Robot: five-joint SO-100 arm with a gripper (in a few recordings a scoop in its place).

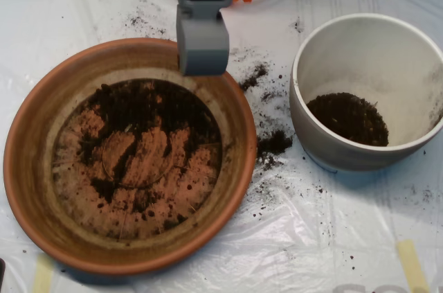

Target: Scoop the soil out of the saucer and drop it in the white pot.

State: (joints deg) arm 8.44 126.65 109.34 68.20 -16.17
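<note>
hanging over the saucer's [31, 168] upper rim, a grey claw [203, 45] points down at the dish; from above its halves look closed together, and what it carries, if anything, cannot be told. soil [142, 116] lies thin and patchy on the saucer's flat bottom, thickest toward the top, with bare terracotta showing through. right of the saucer, apart from it, stands the white pot [360, 30], a dark mound of soil at its bottom. spilled soil [274, 143] dots the plastic-covered counter [311, 237] between the two.
</note>
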